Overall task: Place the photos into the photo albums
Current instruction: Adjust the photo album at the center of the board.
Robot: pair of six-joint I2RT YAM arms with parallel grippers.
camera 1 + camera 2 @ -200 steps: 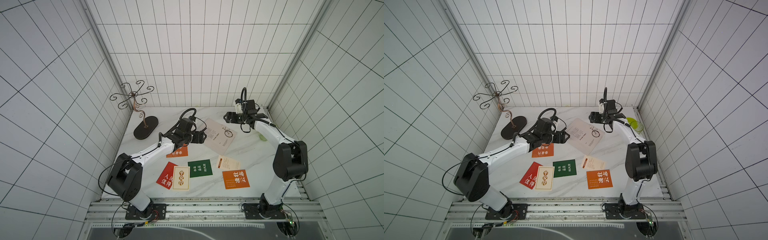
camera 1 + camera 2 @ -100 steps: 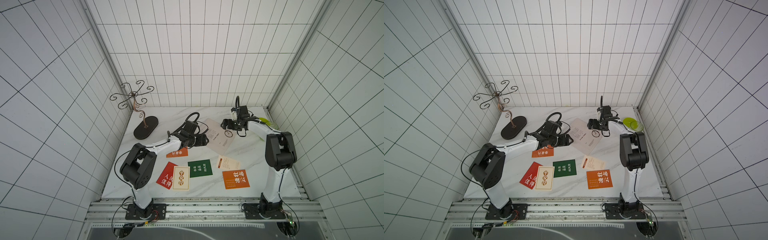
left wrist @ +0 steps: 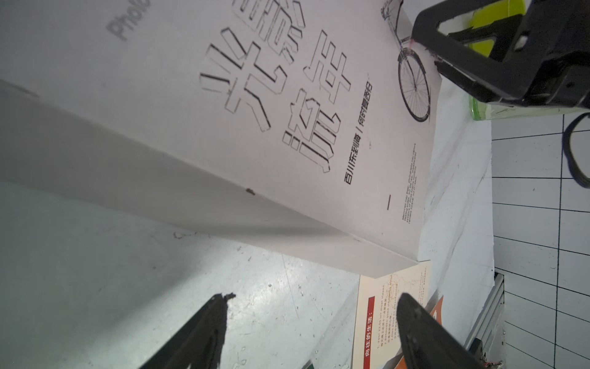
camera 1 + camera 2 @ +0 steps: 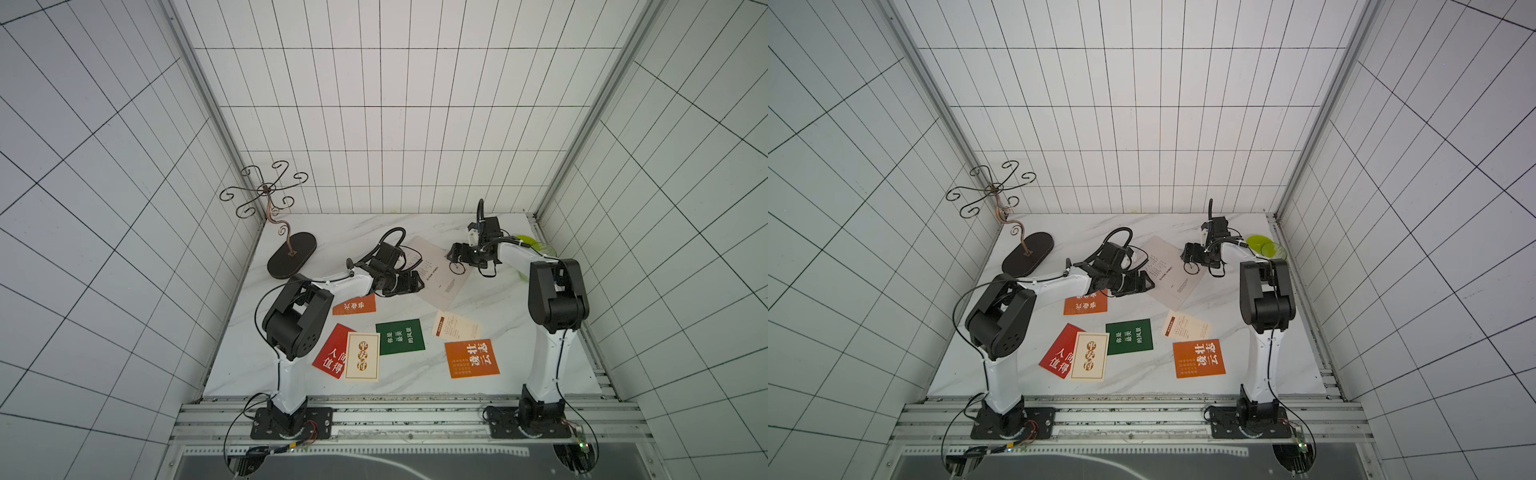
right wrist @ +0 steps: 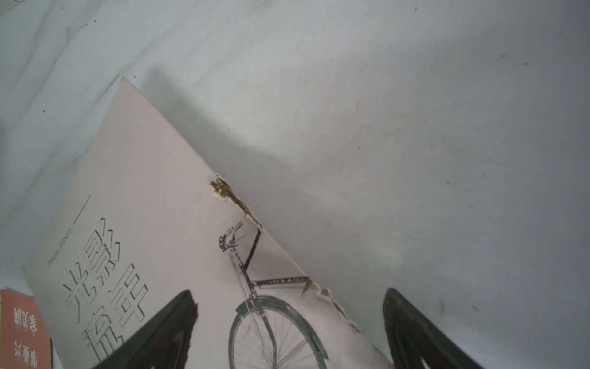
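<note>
Only the right wrist view shows the album point(image 5: 153, 198) cover's torn edge beside the bicycle drawing point(image 5: 274, 322); both top views leave it too small. One closed album lies far-centre on the table point(image 4: 519, 332), long axis slanting far-left to near-right. Six cards lie nearer: two orange point(image 4: 354, 306), point(image 4: 471, 358), two cream point(image 4: 363, 356), point(image 4: 456, 326), one red point(image 4: 332, 353), one green point(image 4: 400, 336). Left gripper point(image 3: 314, 298) and right gripper point(image 5: 289, 292) gape empty at its edges.

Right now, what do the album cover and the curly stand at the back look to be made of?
Photo album: matte pinkish-white paperboard; its torn edge shows brown fibrous layers. Stand: thin dark wire bent into scrolls, likely metal with a bronze tint. Its flat oval base is dark and dull; whether wood or metal, I cannot tell.
</note>
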